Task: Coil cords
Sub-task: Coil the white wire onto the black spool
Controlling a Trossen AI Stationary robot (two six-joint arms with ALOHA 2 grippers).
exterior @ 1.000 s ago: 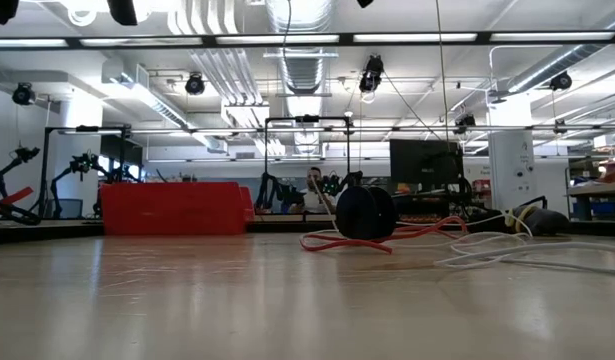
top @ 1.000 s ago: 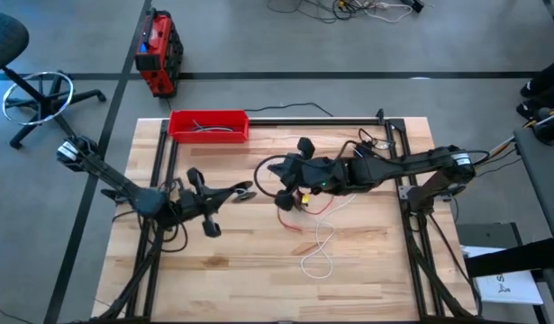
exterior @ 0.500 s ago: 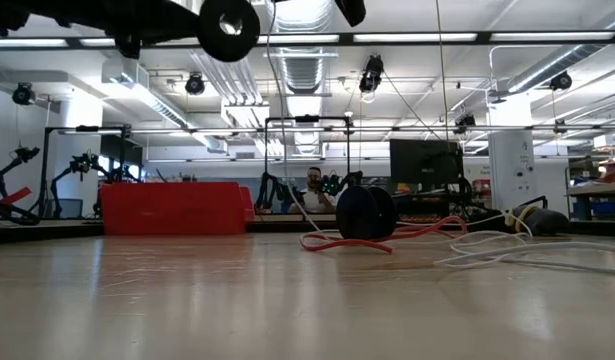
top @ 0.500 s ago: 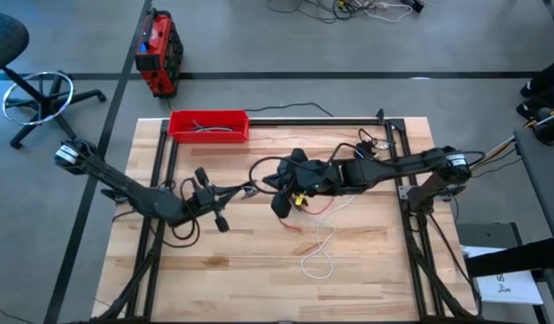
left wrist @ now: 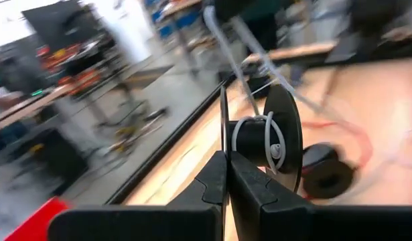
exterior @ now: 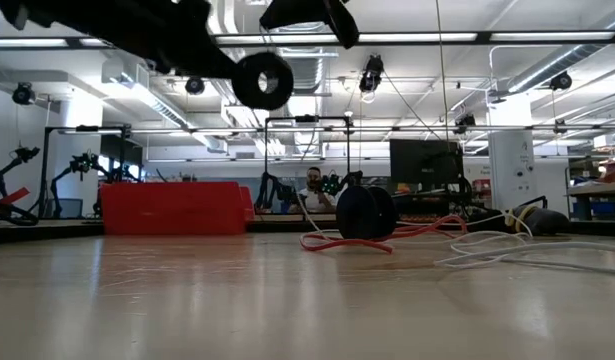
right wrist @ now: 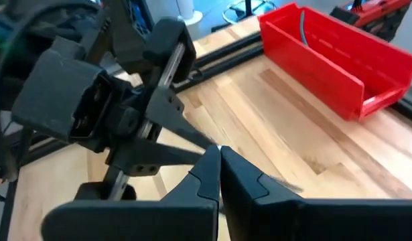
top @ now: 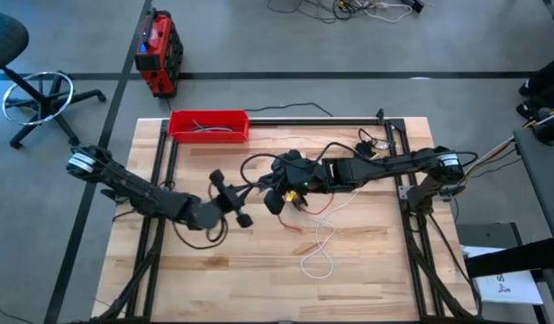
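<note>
My left gripper is shut on a black spool, whose hub carries a few turns of the white cord. The spool hangs in the air over the table's middle. From the hub the white cord rises to my right gripper, which is shut just in front of the left gripper. The cord's loose rest lies on the table in loops. A second black spool stands on the table with the red cord beside it. My left gripper pinches the rim of one thin flange of the spool between its two fingers, coming level from the table's left. The spool is lifted clear, its axis lying about level. My right gripper is shut on the white cord a short way from the spool, coming from the table's right. Its own fingers hide most of the contact. The cord runs from there down to the hub.
A red tray with light grey cables stands at the table's far left. Black frame rails run along both sides of the wooden top. The near half of the table holds only the white cord's loops.
My left gripper has carried the spool toward the table's right, up to my right gripper, and a little lower. My right gripper has shifted slightly toward the left. The red cord and the second spool have stayed put.
</note>
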